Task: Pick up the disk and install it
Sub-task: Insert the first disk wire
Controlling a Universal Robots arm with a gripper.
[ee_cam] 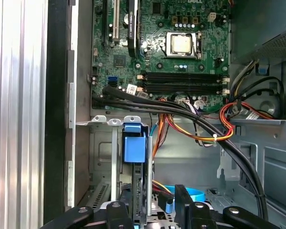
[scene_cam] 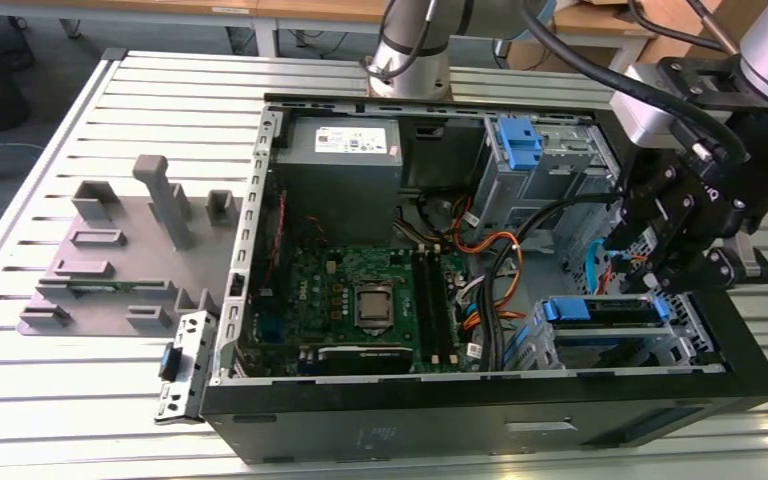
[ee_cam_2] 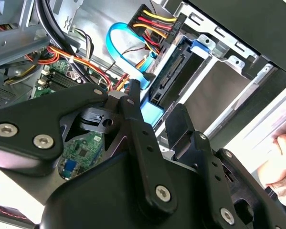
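Exterior view: gripper [scene_cam: 662,268] hangs inside the open PC case [scene_cam: 491,420] at about 3 o'clock, over the drive cage [scene_cam: 611,335]. Disk [scene_cam: 603,312] stands on edge in that cage.

Second wrist view: fingers [ee_cam_2: 142,133] spread apart, gripping nothing; disk [ee_cam_2: 169,78] just beyond the tips.

First wrist view: disk [ee_cam: 134,150] upright in its slot, motherboard [ee_cam: 166,47] at 12 o'clock.
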